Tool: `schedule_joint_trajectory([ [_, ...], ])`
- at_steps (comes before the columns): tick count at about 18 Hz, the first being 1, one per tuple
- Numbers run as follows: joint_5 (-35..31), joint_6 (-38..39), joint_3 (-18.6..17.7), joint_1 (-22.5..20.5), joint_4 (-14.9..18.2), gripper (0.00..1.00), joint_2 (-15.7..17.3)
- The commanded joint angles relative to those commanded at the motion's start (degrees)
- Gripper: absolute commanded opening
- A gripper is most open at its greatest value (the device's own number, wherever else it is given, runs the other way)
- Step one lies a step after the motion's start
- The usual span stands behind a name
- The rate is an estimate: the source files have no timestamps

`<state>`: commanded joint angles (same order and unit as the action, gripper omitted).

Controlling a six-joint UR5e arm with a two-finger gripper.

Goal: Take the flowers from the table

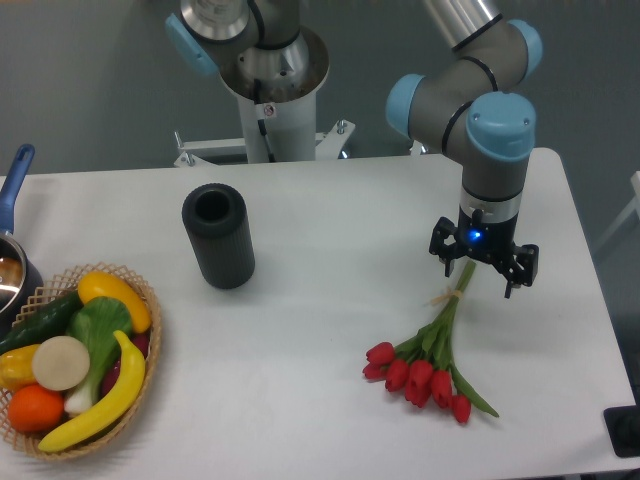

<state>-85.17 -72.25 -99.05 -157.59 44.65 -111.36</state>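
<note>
At the far left of the frame you had a pot (12,268) cut off by the edge, its blue handle pointing up, and below it a basket (150,345) heaped with fruit and vegetables, parked well away from the work. Right of that a black cup (218,236) stood upright with its mouth open, also clear of the arm's reach path. On the table (330,200), lower right of centre, the flowers (428,360) lay flat, red heads toward the bottom of the frame and stems running up toward the gripper (484,268). You had it poised over the stem tips with its fingers spread apart, holding nothing, probably because the thin tied stems suit a pinch better than the heads. No writing or brand was legible.
</note>
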Motion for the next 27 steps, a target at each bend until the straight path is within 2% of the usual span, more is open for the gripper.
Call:
schedule_joint_trajectory([
  [11,0.6,0.1,-0.6,-0.3,-0.2,1.00,-1.8],
  [19,0.4,-0.4,-1.5,1.1,-1.1,1.00,-5.7],
  [27,0.3,0.4,0.6,3.0,-0.9,1.00,-9.9],
])
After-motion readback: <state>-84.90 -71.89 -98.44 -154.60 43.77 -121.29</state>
